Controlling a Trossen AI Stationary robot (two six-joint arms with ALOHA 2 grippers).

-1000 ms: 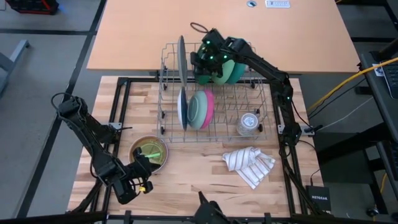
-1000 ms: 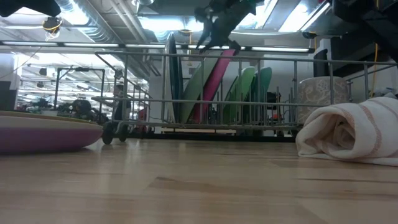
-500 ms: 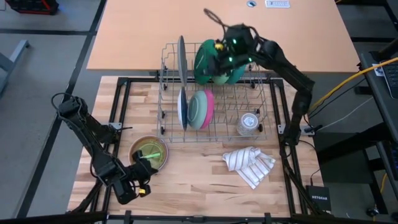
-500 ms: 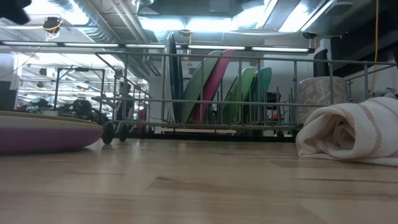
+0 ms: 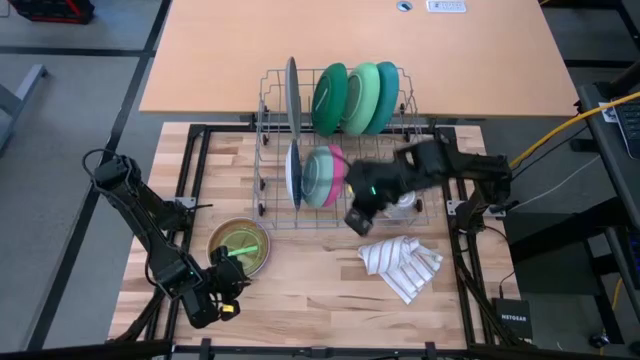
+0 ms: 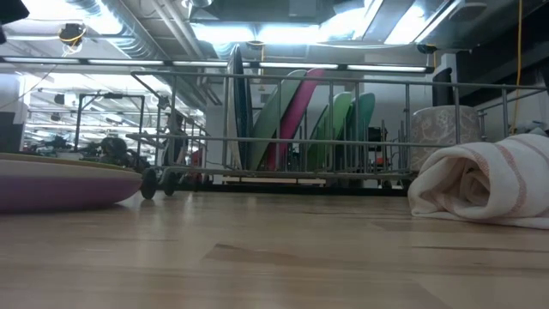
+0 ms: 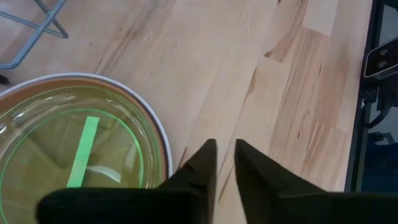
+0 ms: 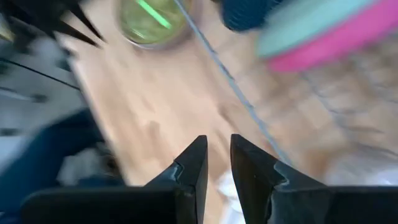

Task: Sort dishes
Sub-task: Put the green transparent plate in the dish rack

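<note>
A butcher-block bench (image 5: 320, 290) carries a wire dish rack (image 5: 268, 160), the landmark here, with a plain tan tabletop beyond it. In the rack's rear row stand a grey plate (image 5: 292, 92) and three green and teal dishes (image 5: 358, 96); the front row holds a blue plate, a teal bowl and a pink dish (image 5: 335, 170). Half a second earlier the right end effector (image 5: 357, 222) was at the rear-row green dishes; it has since swung down to the rack's front edge, near the clear glass cup (image 5: 400, 200) and above the striped cloth (image 5: 400, 265). Its fingers (image 8: 194, 165) stand slightly apart with nothing between them. That placement therefore appears complete. The left end effector (image 5: 228, 290) sits in front of the rack, just beside the stacked dishes (image 5: 240, 245) on the bench; its fingers (image 7: 202, 165) show a narrow gap and hold nothing. This stack is probably next to be sorted.
</note>
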